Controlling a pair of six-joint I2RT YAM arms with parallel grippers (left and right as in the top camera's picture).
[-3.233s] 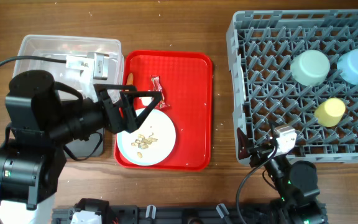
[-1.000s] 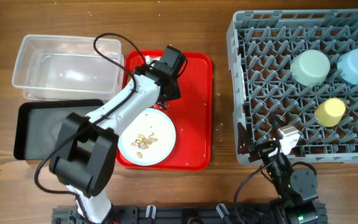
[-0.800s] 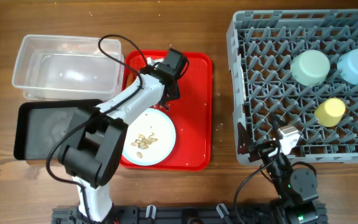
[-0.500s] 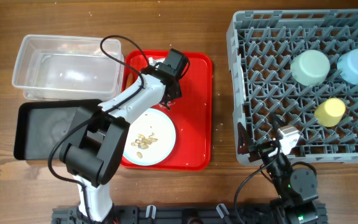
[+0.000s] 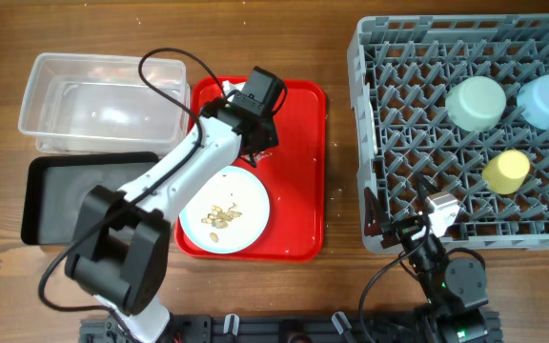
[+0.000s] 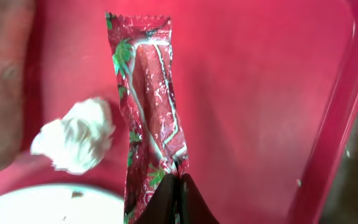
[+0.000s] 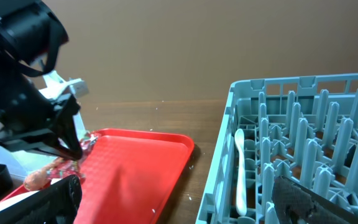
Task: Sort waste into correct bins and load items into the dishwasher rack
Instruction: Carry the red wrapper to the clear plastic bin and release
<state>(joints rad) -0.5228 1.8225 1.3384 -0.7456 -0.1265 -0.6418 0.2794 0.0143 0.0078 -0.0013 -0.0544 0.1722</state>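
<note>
I am clenching my left claw (image 6: 178, 199) on the near end of the red candy wrapper (image 6: 148, 93), its long axis running straight away from my fingers above the red tray (image 6: 260, 93). The clear tub (image 5: 103, 100) is sitting just beside that tray on my left, while my right claw (image 7: 179, 208) is hanging spread open by the dishwasher rack (image 7: 291, 84).

In the left wrist view, the orange carrot piece (image 6: 2, 93) is a blur cut off by the left edge. The white plate (image 6: 48, 208) and the lower end of the red candy wrapper (image 6: 148, 106) run off the bottom. Overhead, the left arm (image 5: 198, 157) covers the wrapper and the tissue (image 6: 76, 134).
</note>
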